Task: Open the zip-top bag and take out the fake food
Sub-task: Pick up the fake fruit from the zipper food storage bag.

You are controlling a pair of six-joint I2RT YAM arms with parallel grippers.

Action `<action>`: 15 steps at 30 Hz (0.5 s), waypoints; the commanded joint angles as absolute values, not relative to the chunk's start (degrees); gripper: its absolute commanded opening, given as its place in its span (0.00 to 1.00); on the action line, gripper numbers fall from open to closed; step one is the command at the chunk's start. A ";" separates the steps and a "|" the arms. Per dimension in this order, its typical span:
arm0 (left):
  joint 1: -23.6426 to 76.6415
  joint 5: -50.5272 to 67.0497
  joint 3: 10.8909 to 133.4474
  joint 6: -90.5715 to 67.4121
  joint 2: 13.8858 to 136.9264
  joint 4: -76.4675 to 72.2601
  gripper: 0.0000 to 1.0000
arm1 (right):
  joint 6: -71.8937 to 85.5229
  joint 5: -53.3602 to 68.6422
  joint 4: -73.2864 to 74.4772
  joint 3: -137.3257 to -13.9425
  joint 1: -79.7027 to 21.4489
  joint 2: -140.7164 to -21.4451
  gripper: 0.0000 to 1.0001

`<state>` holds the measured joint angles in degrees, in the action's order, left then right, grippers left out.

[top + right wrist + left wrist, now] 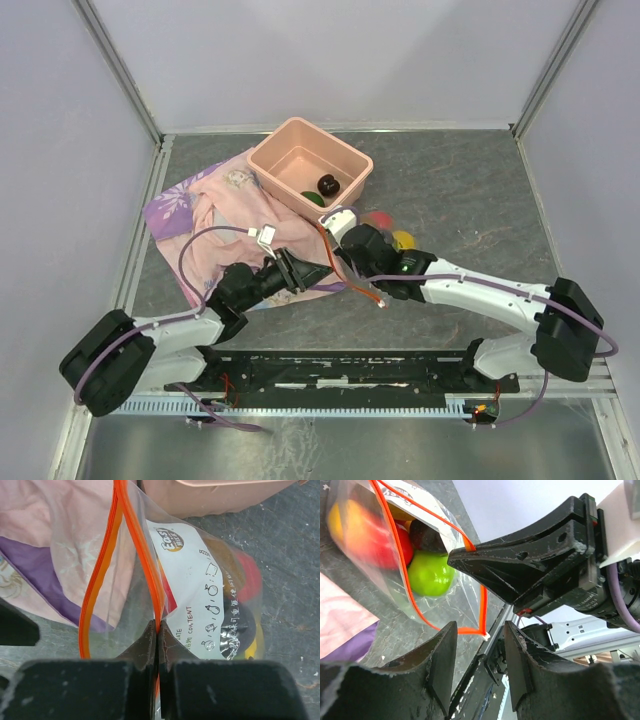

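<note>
We are opening the zip-top bag (pixel 185 580), which lies on the counter (pixel 460 190) by the pink tub (pixel 262 160) with the fake food (pixel 430 572) inside: our right hand (pixel 157 630) pinches one zip lip, and our left hand (pixel 480 635) stands spread around the strip's corner, which it should probably clamp next and pull apart.

The top camera sits high on the near side of the bag (pixel 392 226), facing down and away, far enough to take in the whole table (pixel 470 190). The left wrist camera lies low, close at the bag's near-left, looking down across its mouth. The right wrist camera looks down from just above its strip (pixel 135 555). All three views share the bag.
</note>
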<state>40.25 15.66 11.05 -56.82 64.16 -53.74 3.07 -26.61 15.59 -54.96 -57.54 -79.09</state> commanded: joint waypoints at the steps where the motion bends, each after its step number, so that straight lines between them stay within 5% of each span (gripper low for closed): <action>1: 42.40 11.17 14.31 -59.96 67.21 -59.06 0.50 | 6.36 -24.45 10.87 -54.39 -57.79 -75.76 0.02; 15: 45.69 6.06 20.74 -61.89 79.94 -55.77 0.53 | 10.02 -20.69 7.43 -51.23 -57.81 -71.97 0.01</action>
<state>45.08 9.41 17.87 -59.42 78.02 -54.89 7.86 -21.85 11.27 -51.96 -57.56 -75.33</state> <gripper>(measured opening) 0.529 0.025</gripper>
